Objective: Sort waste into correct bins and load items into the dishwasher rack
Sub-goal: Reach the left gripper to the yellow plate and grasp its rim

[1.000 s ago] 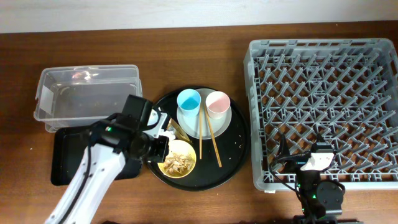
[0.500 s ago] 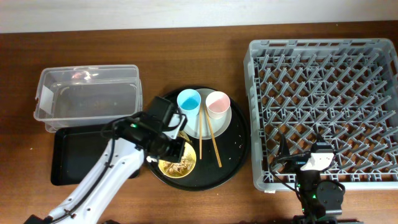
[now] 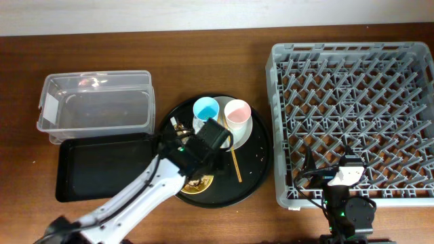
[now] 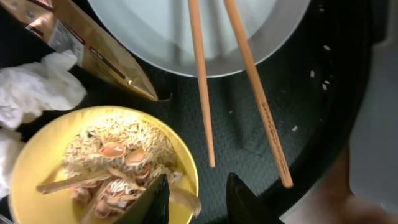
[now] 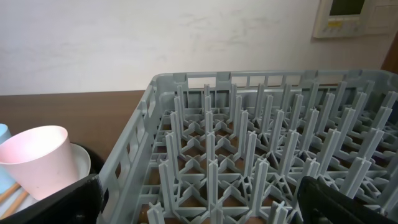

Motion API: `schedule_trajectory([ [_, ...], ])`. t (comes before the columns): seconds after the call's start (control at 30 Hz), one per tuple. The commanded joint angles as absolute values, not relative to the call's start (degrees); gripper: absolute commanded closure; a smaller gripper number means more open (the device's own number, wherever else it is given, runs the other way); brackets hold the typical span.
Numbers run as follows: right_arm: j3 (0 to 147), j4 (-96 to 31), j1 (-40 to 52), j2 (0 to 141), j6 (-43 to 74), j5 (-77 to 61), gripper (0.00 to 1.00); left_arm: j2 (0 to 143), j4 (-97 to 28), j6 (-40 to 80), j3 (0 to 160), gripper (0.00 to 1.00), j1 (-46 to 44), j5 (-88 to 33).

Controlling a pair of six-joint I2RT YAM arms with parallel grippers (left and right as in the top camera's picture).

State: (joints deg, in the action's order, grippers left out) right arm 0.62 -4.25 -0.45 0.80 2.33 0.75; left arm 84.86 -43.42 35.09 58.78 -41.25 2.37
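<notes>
My left claw [image 4: 197, 186] hangs open over the near-right edge of the bowl [image 4: 46, 152], one finger above the inside of the rim and the other outside, above the round tray [image 4: 239, 130]. The jaws have not closed on anything. The bowl sits at the front of that tray, heaped with scraps [image 4: 112, 162] and rice grains. A wrapper [image 4: 93, 53] and a tissue [image 4: 37, 93] lie just beside it on the far-left side. The chopsticks [image 4: 200, 81] run from the plate [image 4: 155, 31] down onto the tray close to my outer finger, but apart from it.

I judge the bowl stiff, light and smooth, so a pinch across its thin wall at the rim is the hold to take. It will probably want to swing, with all the weight hanging from one edge. The scraps are loose and would spill at any tilt, so I would keep it level until it is over a bin. The tub [image 3: 95, 102] and the black bin [image 3: 88, 169] both stand on the counter [image 3: 203, 61] to my left.

The wrapper looks springy and the tissue soft; either should crush under a light squeeze.

My right claw [image 5: 199, 199] is open and idle at the near edge of the rack [image 3: 352, 88], which holds nothing yet.
</notes>
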Motion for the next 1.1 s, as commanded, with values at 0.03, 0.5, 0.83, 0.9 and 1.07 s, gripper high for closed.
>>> schedule_trajectory([
  [0.03, 0.3, -4.6, -0.8, 0.4, 1.9, 0.7, 0.02, 90.5, -42.1, 38.1, 58.1, 0.7, -41.8, 4.6],
  [0.5, 0.3, -4.6, -0.8, 0.4, 1.9, 0.7, 0.01, 96.4, -39.0, 38.4, 58.1, 0.71, -41.8, 7.6],
  [0.83, 0.3, -4.6, -0.8, 0.4, 1.9, 0.7, 0.02, 97.7, -39.0, 38.4, 58.1, 0.79, -41.8, 7.3],
  [0.9, 0.3, -4.6, -0.8, 0.4, 1.9, 0.7, 0.02, 97.8, -39.0, 38.4, 58.1, 0.79, -41.8, 7.3],
  [1.07, 0.3, -4.6, -0.8, 0.4, 1.9, 0.7, 0.02, 97.8, -39.0, 38.4, 58.1, 0.94, -41.9, 6.3],
])
